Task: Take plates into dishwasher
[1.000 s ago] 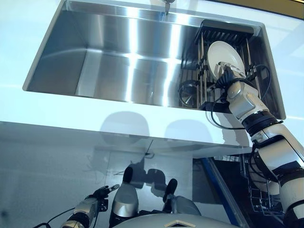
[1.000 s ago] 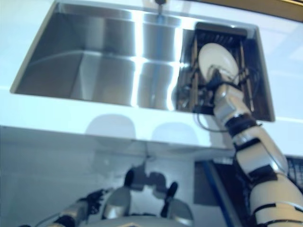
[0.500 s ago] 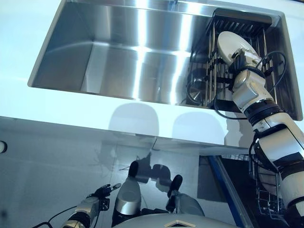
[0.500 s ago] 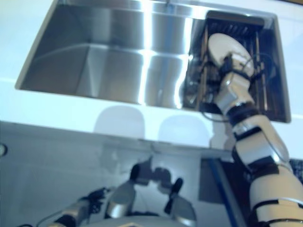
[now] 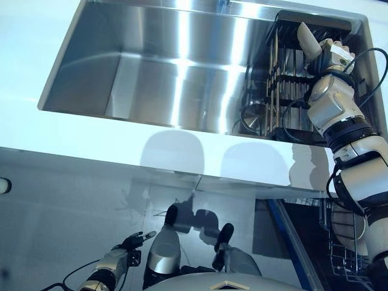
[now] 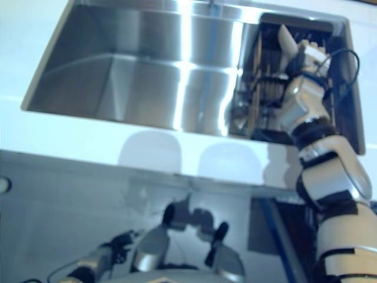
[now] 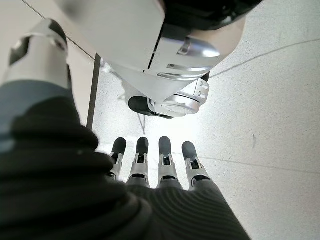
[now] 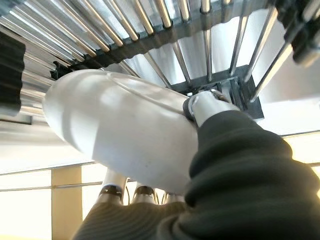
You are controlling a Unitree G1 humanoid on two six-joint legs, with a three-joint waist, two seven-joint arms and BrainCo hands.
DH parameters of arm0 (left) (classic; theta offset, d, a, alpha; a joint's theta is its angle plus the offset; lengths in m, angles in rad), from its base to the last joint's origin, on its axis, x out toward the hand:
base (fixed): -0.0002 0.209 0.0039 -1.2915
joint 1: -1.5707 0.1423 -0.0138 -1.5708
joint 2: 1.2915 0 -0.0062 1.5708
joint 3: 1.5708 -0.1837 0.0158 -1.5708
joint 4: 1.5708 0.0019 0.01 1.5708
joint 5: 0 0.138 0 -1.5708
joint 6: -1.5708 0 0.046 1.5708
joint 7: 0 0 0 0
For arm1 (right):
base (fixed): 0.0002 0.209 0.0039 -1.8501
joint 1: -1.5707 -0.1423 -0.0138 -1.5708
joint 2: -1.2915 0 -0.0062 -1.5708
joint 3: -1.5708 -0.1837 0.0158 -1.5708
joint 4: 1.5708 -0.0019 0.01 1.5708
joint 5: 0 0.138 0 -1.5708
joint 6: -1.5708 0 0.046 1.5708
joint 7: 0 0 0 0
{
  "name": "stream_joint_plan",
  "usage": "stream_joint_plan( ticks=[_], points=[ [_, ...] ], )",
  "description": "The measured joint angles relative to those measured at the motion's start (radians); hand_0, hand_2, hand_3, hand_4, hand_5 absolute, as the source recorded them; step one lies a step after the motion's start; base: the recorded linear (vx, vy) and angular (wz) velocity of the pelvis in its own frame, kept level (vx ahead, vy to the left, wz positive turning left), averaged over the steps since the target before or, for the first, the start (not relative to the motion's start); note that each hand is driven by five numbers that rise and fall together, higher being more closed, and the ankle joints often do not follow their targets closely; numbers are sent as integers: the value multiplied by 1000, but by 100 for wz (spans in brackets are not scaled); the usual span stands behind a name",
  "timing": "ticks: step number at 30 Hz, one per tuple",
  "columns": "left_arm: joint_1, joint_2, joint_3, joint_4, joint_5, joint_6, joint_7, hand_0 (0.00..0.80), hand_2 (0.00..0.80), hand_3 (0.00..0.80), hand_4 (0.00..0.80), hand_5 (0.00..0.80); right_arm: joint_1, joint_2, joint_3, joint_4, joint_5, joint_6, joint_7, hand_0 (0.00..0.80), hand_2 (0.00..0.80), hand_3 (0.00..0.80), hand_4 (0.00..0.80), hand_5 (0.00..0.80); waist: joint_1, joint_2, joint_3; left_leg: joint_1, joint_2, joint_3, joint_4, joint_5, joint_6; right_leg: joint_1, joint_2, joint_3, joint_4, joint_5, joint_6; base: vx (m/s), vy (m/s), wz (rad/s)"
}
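A white plate [image 5: 307, 39] shows edge-on above the black wire dish rack [image 5: 284, 79] at the right end of the steel sink [image 5: 151, 73]. My right hand [image 5: 331, 56] is shut on the plate. In the right wrist view the thumb [image 8: 209, 106] lies over the plate [image 8: 115, 125] and the fingers [image 8: 116, 186] curl under its far side, with the rack's bars behind. My left hand [image 5: 126, 257] hangs low at the lower left, its fingers [image 7: 150, 159] straight and holding nothing.
A round metal piece [image 5: 251, 117] lies on the sink floor beside the rack. Below the white counter [image 5: 182, 151], at the lower right, a wire dishwasher basket [image 5: 339, 251] stands open with something white [image 5: 359, 225] in it.
My right hand has risen a little and shut on the plate, which has gone from face-on to edge-on. The camera has shifted a little. The left hand stays low.
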Motion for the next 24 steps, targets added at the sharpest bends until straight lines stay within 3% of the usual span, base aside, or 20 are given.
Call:
stream_joint_plan(
  ticks=[8, 13, 18, 24],
  points=[
    [5, 0, 30, -5, -6, 6, 5, 0, 0, 0, 0, 0, 83, -112, -141, -115, 247, -95, 21, 800, 800, 800, 800, 800, -18, -3, -2, 48, 1, 13, -9, 0, 1, 36, 1, 15, 0, 0, 0, 64, -6, -4],
    [18, 3, 41, -4, -4, 7, 5, 0, 0, 0, 0, 0, 148, -178, -213, -207, 358, -177, 103, 800, 800, 800, 800, 800, -72, -20, -19, 81, 4, 37, -11, -3, 2, 54, 3, 39, 1, 3, 0, 83, 6, -14],
    [35, 4, 52, 10, 14, 6, 5, 0, 0, 0, 0, 0, 223, -230, -299, -276, 441, -233, 179, 800, 800, 800, 800, 800, -120, -56, -69, 125, 5, 88, -11, -19, 5, 68, 4, 89, 1, 6, 2, 68, 4, -27],
    [34, 1, 52, 75, 17, -4, 5, 0, 0, 0, 0, 0, 309, -304, -360, -329, 518, -246, 263, 800, 800, 800, 800, 800, -198, -84, -127, 167, 8, 139, -12, -34, 7, 79, 8, 141, 0, 11, 3, 26, -19, -27]
  ],
)
